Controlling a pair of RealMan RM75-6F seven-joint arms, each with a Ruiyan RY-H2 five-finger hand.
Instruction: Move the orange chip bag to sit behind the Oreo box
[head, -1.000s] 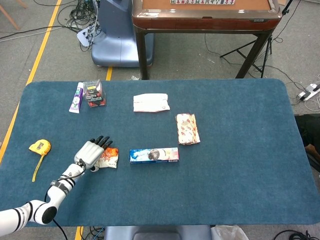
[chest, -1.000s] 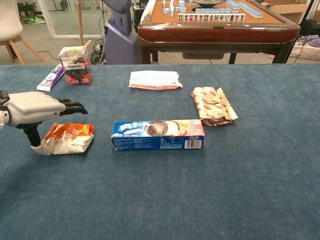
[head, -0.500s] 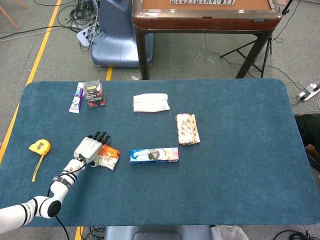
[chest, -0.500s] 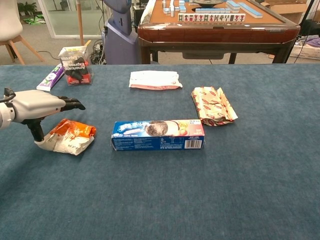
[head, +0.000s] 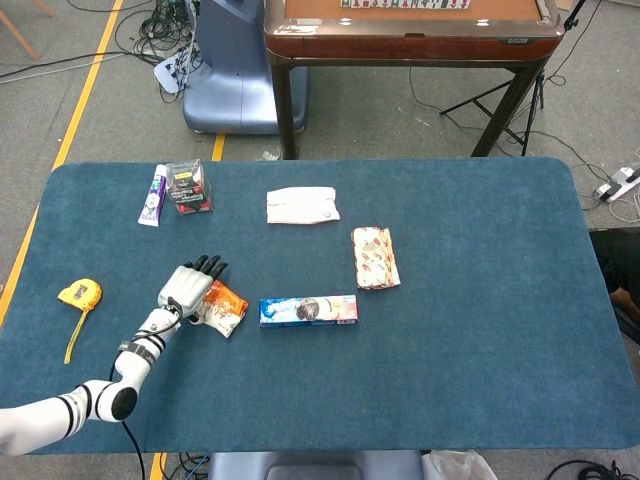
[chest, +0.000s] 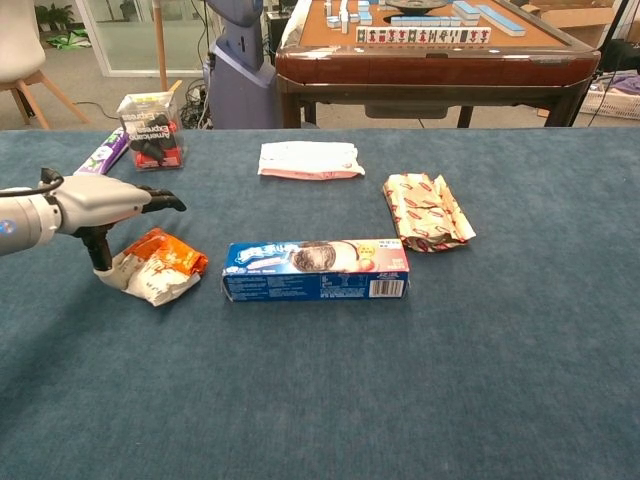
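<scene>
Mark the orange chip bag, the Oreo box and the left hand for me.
orange chip bag (chest: 160, 265), chest view, on its orange top face.
Oreo box (chest: 316, 268), chest view, middle of the top panel.
left hand (chest: 100, 203), chest view, back of the hand.

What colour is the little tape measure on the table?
The tape measure is yellow. It shows only in the head view, near the table's left edge.
</scene>
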